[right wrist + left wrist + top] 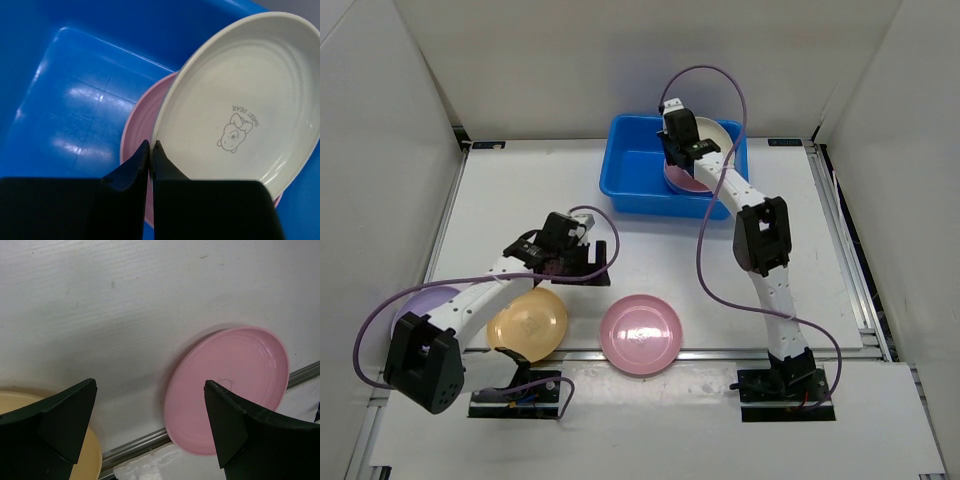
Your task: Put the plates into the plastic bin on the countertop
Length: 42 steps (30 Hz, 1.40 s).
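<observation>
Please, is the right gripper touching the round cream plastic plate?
Touching. In the right wrist view, the right gripper pinches the round cream plastic plate by its rim.

Countertop [520, 200], clock face read from the arm bases:
- 12 o'clock, at far edge: bin [632, 185] [75, 100].
- In bin, 3 o'clock end: lower plate [685, 181] [140, 130] on the floor. Upper plate [722, 134] [245, 100] tilted over it, far rim up above the bin's right wall.
- Right gripper [676, 152] [151, 145]: inside bin, at upper plate's near-left rim.
- 6 o'clock: middle plate [640, 335] [227, 390], near rim overlapping front rail [740, 352].
- 7 o'clock, just left of middle plate, apart from it: left plate [527, 325] [20, 402].
- 8 o'clock, by left edge: corner plate [420, 298], partly under left arm.
- Left gripper [585, 262] [150, 385]: above bare surface, behind the gap between left plate and middle plate.
</observation>
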{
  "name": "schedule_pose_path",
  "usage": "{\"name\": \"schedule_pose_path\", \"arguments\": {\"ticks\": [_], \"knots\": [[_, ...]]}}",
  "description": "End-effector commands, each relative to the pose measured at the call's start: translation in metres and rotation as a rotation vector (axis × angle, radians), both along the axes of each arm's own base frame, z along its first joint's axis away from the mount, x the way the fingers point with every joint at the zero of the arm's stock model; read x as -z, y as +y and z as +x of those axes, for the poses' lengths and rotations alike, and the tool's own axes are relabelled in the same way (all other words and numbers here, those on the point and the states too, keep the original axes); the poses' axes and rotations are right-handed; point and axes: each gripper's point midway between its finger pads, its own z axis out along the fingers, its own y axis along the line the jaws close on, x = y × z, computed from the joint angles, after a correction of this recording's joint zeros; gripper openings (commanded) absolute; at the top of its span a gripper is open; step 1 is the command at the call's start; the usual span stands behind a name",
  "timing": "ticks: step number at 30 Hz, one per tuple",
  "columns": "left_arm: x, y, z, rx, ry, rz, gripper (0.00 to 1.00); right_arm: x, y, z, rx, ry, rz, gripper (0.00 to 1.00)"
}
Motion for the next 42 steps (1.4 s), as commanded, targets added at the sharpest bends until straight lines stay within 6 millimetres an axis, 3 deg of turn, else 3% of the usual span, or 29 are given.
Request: {"name": "schedule_pose_path", "arguments": {"ticks": [1,7,10,13,14,16,17,18,20,21,23,24,25,26,27,28,30,31,32,33,34,35,40,41,42], "knots": [[0.006,-0.004,-0.011,0.001,0.040,-0.014,0.99,0.010,0.010,0.016,-0.051,-0.040,-0.004,0.05],[0.013,-0.006,-0.020,-0.011,0.060,-0.006,0.99,0.023,0.014,0.019,-0.067,-0.028,-0.013,0.07],[0.013,-0.009,-0.025,0.000,0.064,-0.015,0.99,0.019,0.021,0.016,-0.096,-0.022,0.023,0.15],[0.016,-0.012,-0.030,0.010,0.077,-0.017,0.99,0.006,0.026,0.011,-0.124,-0.021,0.054,0.36],[0.018,-0.012,-0.032,0.013,0.085,-0.012,0.99,-0.007,0.026,0.010,-0.125,-0.039,0.064,0.52],[0.020,-0.013,-0.035,0.018,0.092,-0.009,0.99,-0.023,0.025,0.007,-0.118,-0.052,0.083,0.68],[0.021,-0.014,-0.037,0.026,0.095,-0.008,0.99,-0.030,0.026,0.005,-0.123,-0.053,0.092,0.81],[0.024,-0.014,-0.038,0.024,0.104,-0.003,0.99,-0.051,0.026,0.000,-0.132,-0.072,0.112,0.87],[0.027,-0.014,-0.042,0.028,0.112,0.005,0.99,-0.071,0.026,-0.009,-0.141,-0.081,0.140,0.96],[0.028,-0.014,-0.042,0.023,0.113,0.002,0.99,-0.099,0.025,-0.018,-0.145,-0.113,0.167,0.99],[0.033,-0.013,-0.046,0.023,0.129,0.007,0.99,-0.110,0.019,-0.031,-0.147,-0.103,0.183,0.99],[0.035,-0.014,-0.048,0.023,0.136,0.004,0.99,-0.140,0.015,-0.045,-0.135,-0.128,0.238,0.99],[0.038,-0.015,-0.050,0.025,0.146,0.002,0.98,-0.134,0.012,-0.055,-0.116,-0.094,0.258,0.99],[0.041,-0.015,-0.055,0.033,0.163,-0.001,0.97,-0.141,0.006,-0.062,-0.096,-0.094,0.280,0.99],[0.043,-0.016,-0.058,0.037,0.176,-0.005,0.96,-0.168,-0.007,-0.075,-0.063,-0.123,0.320,0.99],[0.046,-0.016,-0.063,0.041,0.191,-0.006,0.95,-0.151,-0.015,-0.084,-0.036,-0.076,0.322,0.99],[0.054,-0.012,-0.070,0.033,0.214,0.005,0.94,-0.156,-0.035,-0.099,0.010,-0.068,0.360,0.99],[0.057,-0.013,-0.074,0.036,0.232,0.002,0.91,-0.177,-0.043,-0.114,0.021,-0.102,0.414,0.99],[0.056,-0.016,-0.073,0.046,0.230,-0.011,0.89,-0.152,-0.054,-0.123,0.051,-0.058,0.405,0.99],[0.056,-0.019,-0.074,0.057,0.232,-0.021,0.88,-0.155,-0.061,-0.127,0.068,-0.075,0.429,0.99],[0.056,-0.022,-0.075,0.066,0.238,-0.031,0.86,-0.170,-0.070,-0.139,0.083,-0.108,0.463,0.99],[0.060,-0.023,-0.076,0.074,0.244,-0.024,0.85,-0.153,-0.074,-0.148,0.098,-0.080,0.450,0.99],[0.071,-0.032,-0.076,0.113,0.251,0.003,0.74,-0.147,-0.102,-0.173,0.171,-0.067,0.455,0.99],[0.078,-0.032,-0.078,0.123,0.268,0.023,0.71,-0.153,-0.106,-0.179,0.177,-0.080,0.465,0.99],[0.078,-0.034,-0.075,0.120,0.263,0.026,0.63,-0.148,-0.110,-0.183,0.191,-0.073,0.457,0.99]]}}
